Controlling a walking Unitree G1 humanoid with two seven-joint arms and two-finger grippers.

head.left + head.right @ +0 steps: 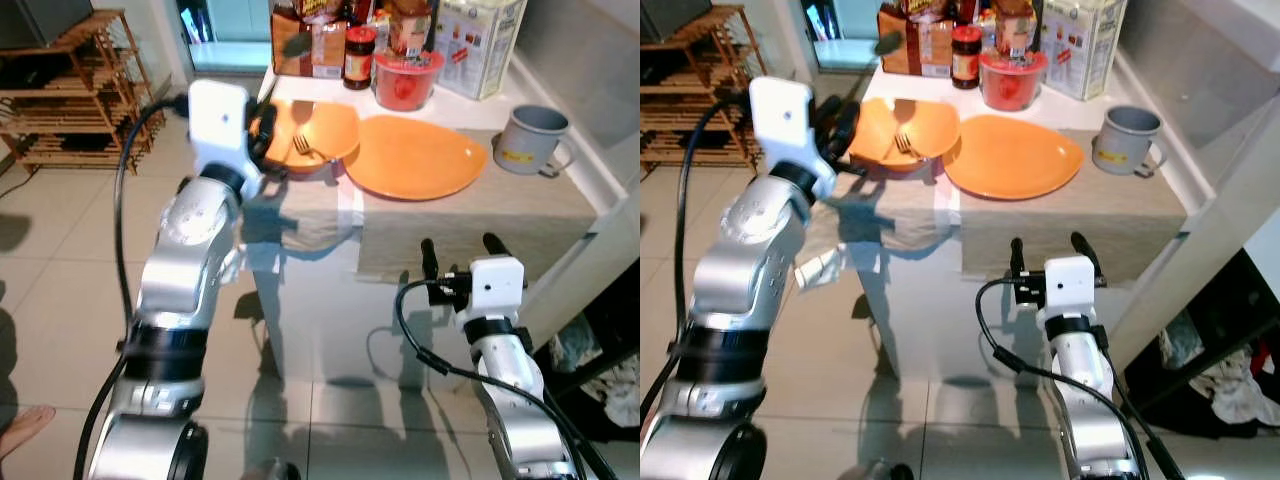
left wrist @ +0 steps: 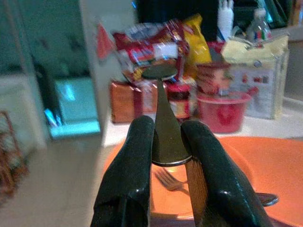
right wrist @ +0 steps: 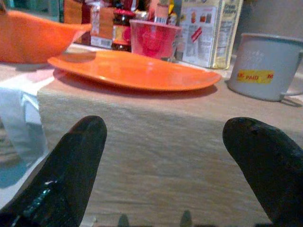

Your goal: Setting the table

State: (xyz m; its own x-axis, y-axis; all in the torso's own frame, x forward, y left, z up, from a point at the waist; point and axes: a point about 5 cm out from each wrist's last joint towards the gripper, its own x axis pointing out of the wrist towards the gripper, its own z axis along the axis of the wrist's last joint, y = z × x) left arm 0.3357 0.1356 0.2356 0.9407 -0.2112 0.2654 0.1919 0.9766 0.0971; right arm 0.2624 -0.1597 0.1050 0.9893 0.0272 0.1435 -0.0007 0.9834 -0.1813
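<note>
The left end effector (image 2: pixel 165 156) was clamped on a spoon (image 2: pixel 161 118) by its handle, bowl end pointing away along the fingers toward the groceries, probably so it could be laid down lengthwise. Just below lay the orange bowl (image 1: pixel 318 128) holding a fork (image 2: pixel 169 179). The right end effector (image 3: pixel 165 151) hung apart before the surface (image 3: pixel 156 142), near the orange plate (image 3: pixel 132 71).

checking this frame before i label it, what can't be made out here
- Fork in the orange bowl: handle hidden behind the left arm in the eye views.
- Jar and packets at the table's far end: tops cut off by the eye views' upper edge, labels too small.
- Grey mug: handle cut off by the right wrist view's edge.
</note>
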